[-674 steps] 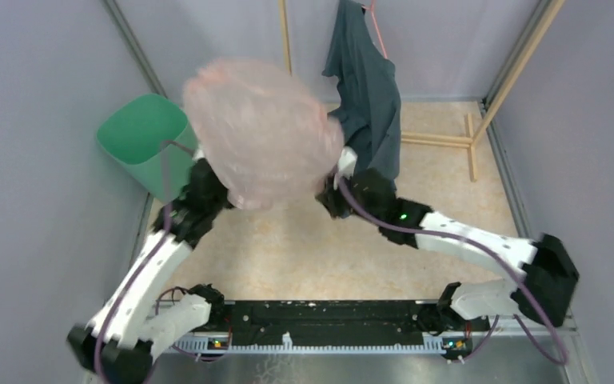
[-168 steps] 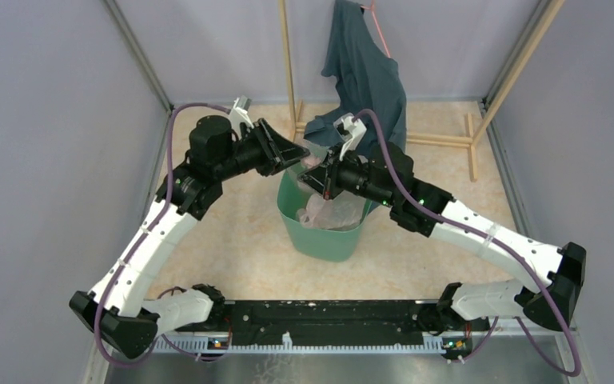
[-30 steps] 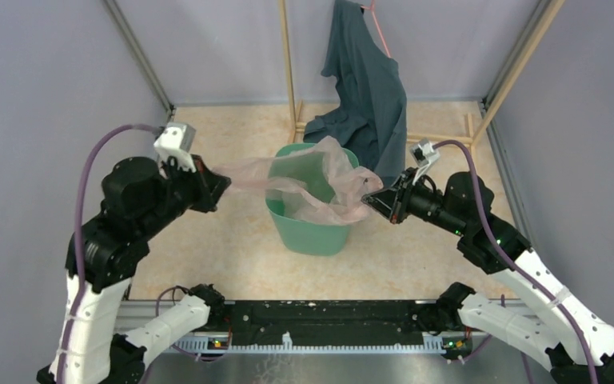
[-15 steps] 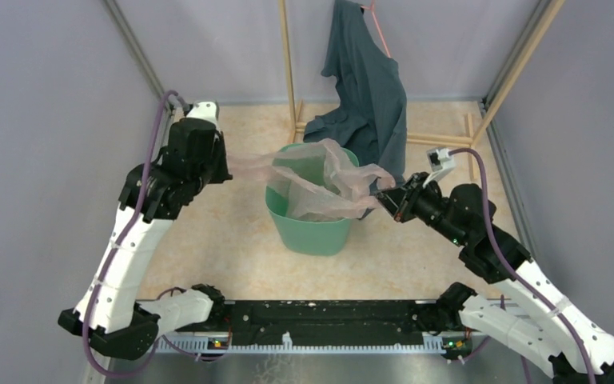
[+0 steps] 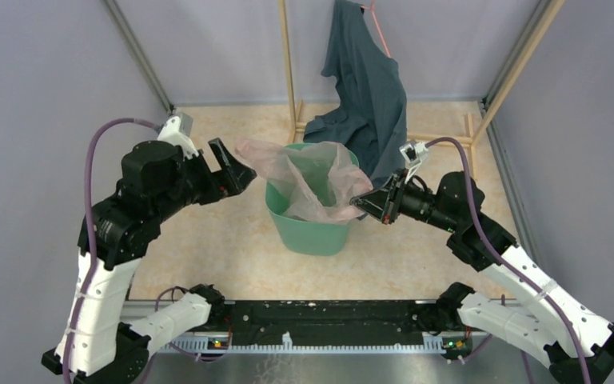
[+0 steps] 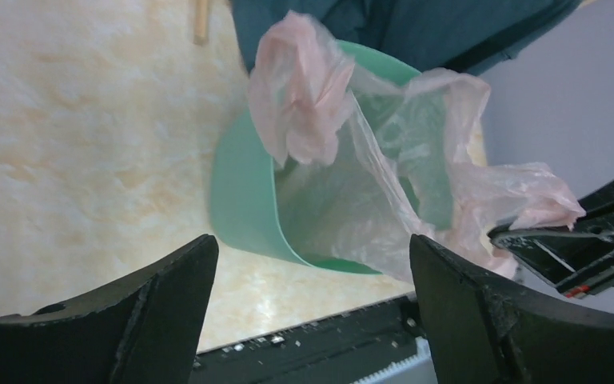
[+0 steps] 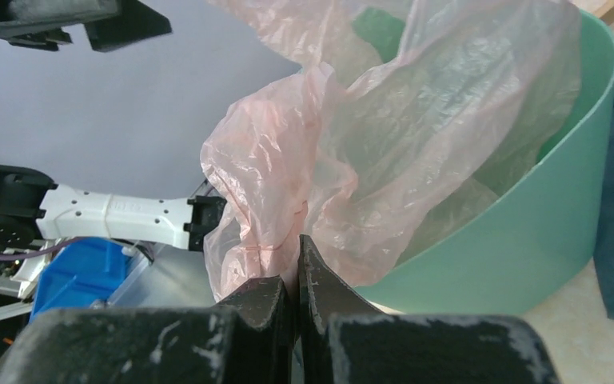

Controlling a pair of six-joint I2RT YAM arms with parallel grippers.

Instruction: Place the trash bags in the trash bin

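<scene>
Left gripper (image 5: 238,166), jaws now spread wide, has released the trash bags (image 5: 313,172), which slump inside the trash bin (image 5: 310,238). Right gripper (image 7: 297,250) stays pinched on film beyond the bin's rim, so rim seating seems unfinished.

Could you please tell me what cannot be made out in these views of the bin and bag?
- Floor of the trash bin: hidden in all three views by the trash bag lying inside.
- How much film the right gripper pinches: covered by its shut jaws in the right wrist view, too small in the top view.
- Top of the dark garment: cut off by the top view's upper edge.
</scene>
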